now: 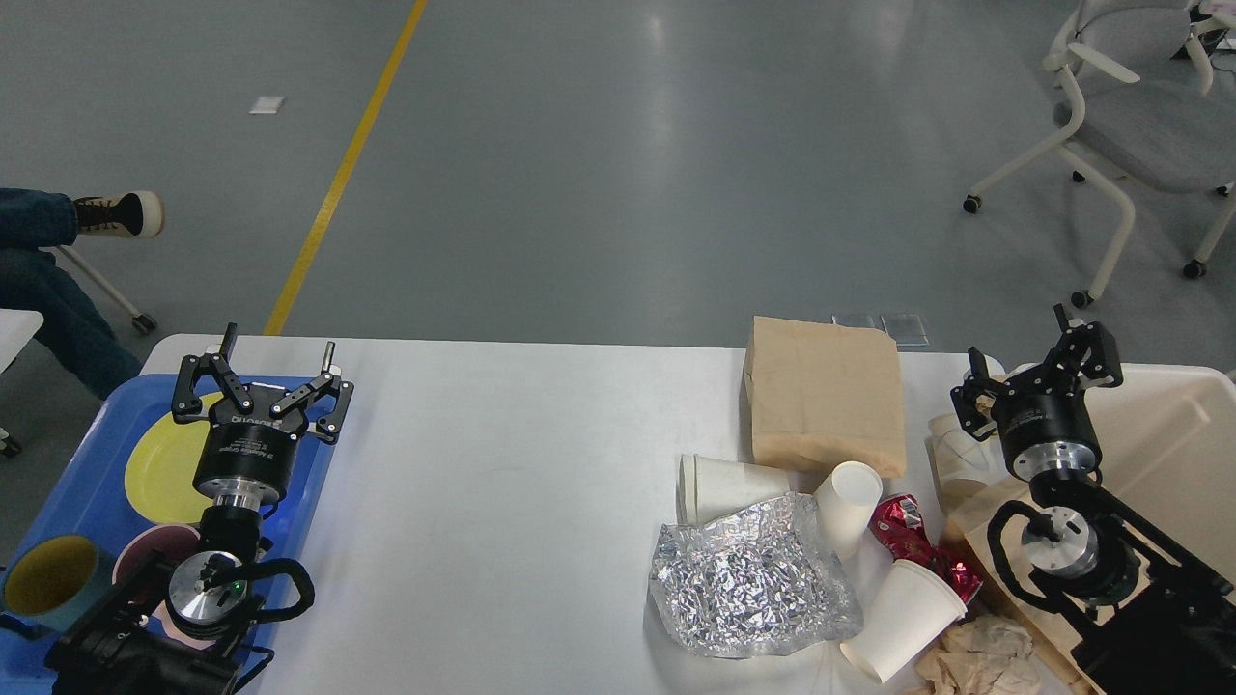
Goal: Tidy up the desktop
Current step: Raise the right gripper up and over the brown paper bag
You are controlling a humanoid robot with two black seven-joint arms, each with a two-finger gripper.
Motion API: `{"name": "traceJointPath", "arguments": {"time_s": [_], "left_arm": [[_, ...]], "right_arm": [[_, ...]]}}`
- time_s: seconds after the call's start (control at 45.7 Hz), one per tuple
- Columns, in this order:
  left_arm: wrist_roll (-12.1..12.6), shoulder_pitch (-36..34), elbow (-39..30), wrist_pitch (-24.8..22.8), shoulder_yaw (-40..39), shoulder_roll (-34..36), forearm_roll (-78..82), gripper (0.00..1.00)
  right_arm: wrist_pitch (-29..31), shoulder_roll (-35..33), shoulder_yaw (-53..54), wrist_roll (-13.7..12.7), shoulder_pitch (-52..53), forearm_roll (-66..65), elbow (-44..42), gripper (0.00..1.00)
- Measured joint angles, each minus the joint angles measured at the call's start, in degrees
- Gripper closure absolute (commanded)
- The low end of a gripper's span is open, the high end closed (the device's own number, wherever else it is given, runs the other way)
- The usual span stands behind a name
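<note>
The white desktop (502, 463) carries litter on its right half: a flat brown paper bag (826, 396), three white paper cups (724, 487) (848, 507) (903, 618), a crumpled foil sheet (753, 589), a crushed red can (908, 541) and crumpled brown paper (980, 652). My right gripper (1033, 372) hangs open and empty above the left rim of the cream bin (1178, 425), right of the bag. My left gripper (278, 357) stands open and empty over the blue tray (58, 502).
The tray holds a yellow plate (159, 468), a teal mug (48, 579) and a pink bowl (145, 560). Another white cup (951, 454) lies by the bin's left rim. An office chair (1130, 125) stands back right; a person's leg (58, 232) is at the left.
</note>
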Motion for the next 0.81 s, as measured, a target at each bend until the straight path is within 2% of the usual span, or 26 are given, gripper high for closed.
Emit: {"name": "traceJointPath", "arguments": {"time_s": [0.175, 0.263, 0.46, 0.526, 0.81], "left_arm": [[0.0, 0.0, 0.0, 0.0, 0.0, -0.01, 0.0, 0.04], [0.0, 0.02, 0.0, 0.01, 0.0, -0.01, 0.0, 0.04], [0.0, 0.02, 0.0, 0.05, 0.0, -0.01, 0.0, 0.04], [0.01, 0.02, 0.0, 0.05, 0.0, -0.01, 0.0, 0.04], [0.03, 0.02, 0.0, 0.05, 0.01, -0.01, 0.0, 0.04]], "right_arm": [[0.05, 3.9, -0.2, -0.21, -0.83, 0.01, 0.18, 0.0], [0.1, 4.56, -0.67, -1.15, -0.67, 0.0, 0.21, 0.0], [0.24, 4.31, -2.17, -8.69, 1.32, 0.0, 0.12, 0.0], [0.29, 4.28, -2.28, -9.77, 1.67, -0.03, 0.11, 0.0], [1.53, 4.53, -2.11, -10.05, 3.07, -0.09, 0.88, 0.0]]}}
